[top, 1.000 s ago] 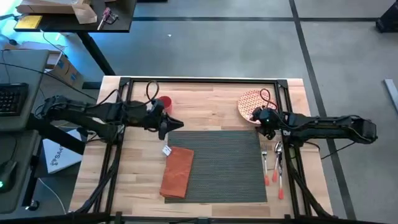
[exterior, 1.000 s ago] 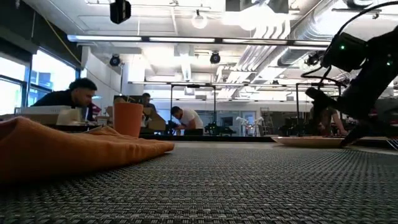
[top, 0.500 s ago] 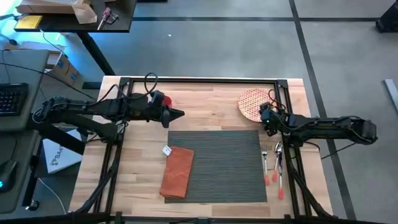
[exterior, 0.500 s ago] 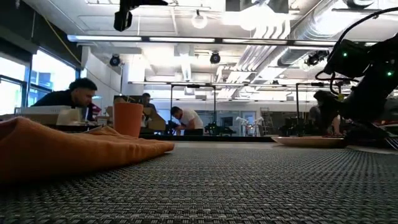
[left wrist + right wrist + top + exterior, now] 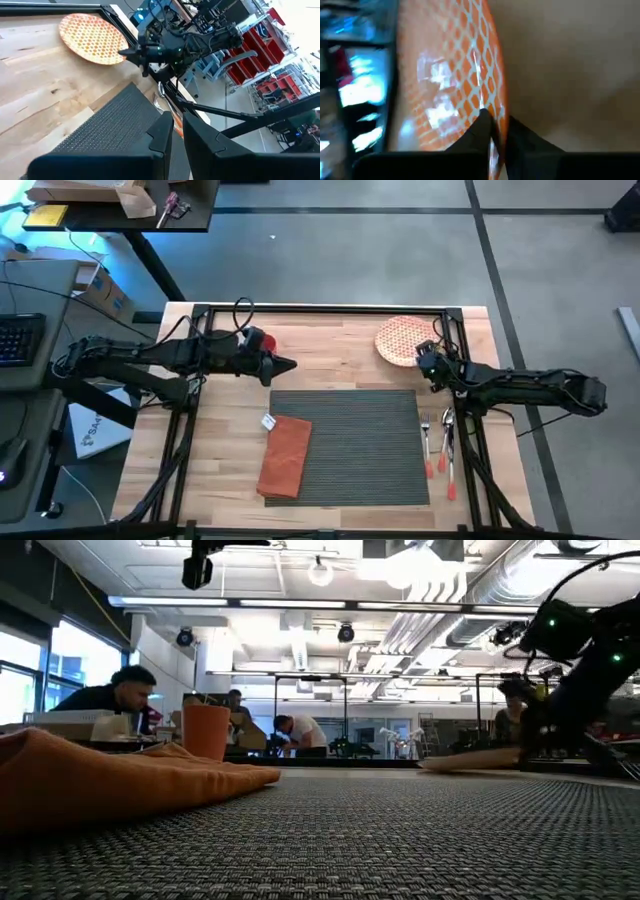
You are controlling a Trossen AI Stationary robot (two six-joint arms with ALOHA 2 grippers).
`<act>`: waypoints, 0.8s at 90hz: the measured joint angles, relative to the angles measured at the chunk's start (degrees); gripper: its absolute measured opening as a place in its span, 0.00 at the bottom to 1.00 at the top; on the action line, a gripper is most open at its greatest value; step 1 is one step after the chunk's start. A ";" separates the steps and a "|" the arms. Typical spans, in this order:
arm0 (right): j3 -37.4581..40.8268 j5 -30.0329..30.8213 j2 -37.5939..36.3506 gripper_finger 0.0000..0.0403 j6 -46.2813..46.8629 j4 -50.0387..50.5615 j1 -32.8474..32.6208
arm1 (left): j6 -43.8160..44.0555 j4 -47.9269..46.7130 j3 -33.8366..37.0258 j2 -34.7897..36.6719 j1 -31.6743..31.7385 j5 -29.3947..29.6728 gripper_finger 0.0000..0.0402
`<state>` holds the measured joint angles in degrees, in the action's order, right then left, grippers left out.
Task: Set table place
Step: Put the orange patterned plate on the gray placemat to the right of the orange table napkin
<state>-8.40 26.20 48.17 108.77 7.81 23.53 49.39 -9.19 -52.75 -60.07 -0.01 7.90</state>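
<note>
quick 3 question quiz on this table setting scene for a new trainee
1. True or false: the patterned plate lies on the dark grey placemat.
2. Which gripper is closed on the plate's rim? A) left gripper B) right gripper C) neither
3. Fill in: the orange napkin lies over the placemat's ____ edge in the high view.

Key
1. False. The plate is off the mat, at the far right of the table, and the low view shows one edge tilted up.
2. B. The right wrist view shows its fingers pinching the rim; the left gripper hovers shut near the red cup.
3. Left.
</note>
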 joint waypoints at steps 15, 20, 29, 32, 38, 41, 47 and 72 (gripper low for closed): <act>0.11 -9.02 -1.78 0.00 -11.64 -7.46 0.01 | -0.36 0.00 0.02 0.00 0.00 -0.43 0.07; 0.11 -14.09 -2.51 0.00 -15.38 -9.27 0.00 | -0.50 0.02 0.02 0.00 0.00 -1.14 0.07; 0.11 -24.02 -3.63 0.00 -21.21 -13.18 -0.04 | -0.70 0.00 0.02 0.00 0.00 -2.01 0.07; 0.11 -27.88 -3.79 0.00 -23.06 -14.76 -0.01 | -1.03 0.03 0.02 0.00 0.00 -2.39 0.07; 0.11 -36.24 -3.96 0.00 -25.40 -18.19 -0.08 | -1.50 0.00 0.02 0.00 0.00 -3.10 0.07; 0.09 -40.75 -3.96 0.00 -25.76 -20.11 -0.36 | -1.55 0.02 0.02 0.00 0.00 -3.21 0.07; -0.02 -47.97 -3.92 0.00 -25.41 -22.84 -1.72 | -1.57 0.02 0.02 0.00 0.00 -3.25 0.07; -4.40 -49.17 -1.00 0.00 -20.22 -22.18 -19.14 | -1.66 -0.70 0.04 0.00 0.00 -2.74 0.07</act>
<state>-12.80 -22.98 47.17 88.55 -14.37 4.39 47.72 -9.89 -52.71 -60.07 -0.01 5.15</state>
